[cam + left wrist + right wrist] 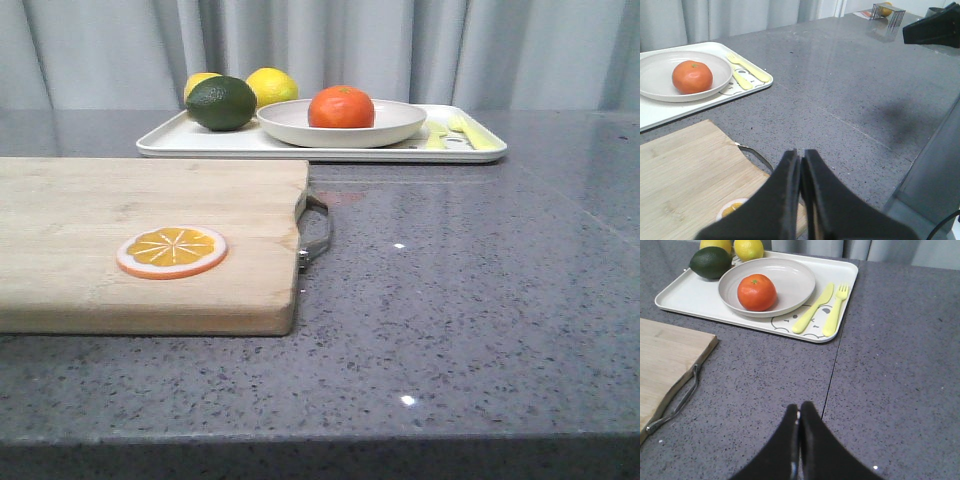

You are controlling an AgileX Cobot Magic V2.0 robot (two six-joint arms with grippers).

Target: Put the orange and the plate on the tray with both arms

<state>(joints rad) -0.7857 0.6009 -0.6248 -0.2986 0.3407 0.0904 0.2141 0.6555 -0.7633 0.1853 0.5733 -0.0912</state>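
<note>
The orange sits in the off-white plate, and the plate rests on the pale white tray at the back of the table. The orange, plate and tray also show in the right wrist view, and the orange, plate and tray in the left wrist view. My left gripper is shut and empty over the cutting board's edge. My right gripper is shut and empty above the bare counter, short of the tray. Neither gripper shows in the front view.
A wooden cutting board with a metal handle lies at the front left and carries an orange slice disc. On the tray are a dark green fruit, two lemons, and a yellow knife and fork.
</note>
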